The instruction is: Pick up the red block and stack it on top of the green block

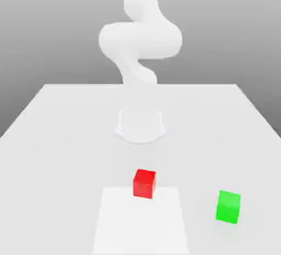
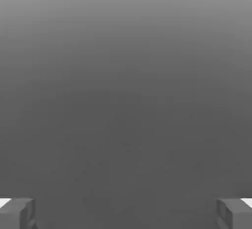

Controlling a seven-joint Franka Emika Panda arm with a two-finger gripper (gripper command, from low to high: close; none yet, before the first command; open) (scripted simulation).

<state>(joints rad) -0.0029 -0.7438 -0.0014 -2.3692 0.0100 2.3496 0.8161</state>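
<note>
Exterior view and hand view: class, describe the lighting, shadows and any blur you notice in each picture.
Exterior view: even, soft light; the red block and green block cast no clear shadows on the table, and the white arm looks washed out and soft-edged. Hand view: a smooth grey gradient, lighter at one edge, with two fingertips set wide apart.

Smooth white arm (image 1: pixel 140 37), rounded bulging joints, on a round white base (image 1: pixel 140 125); grey blocky fingertips (image 2: pixel 18 213), white-edged.
</note>
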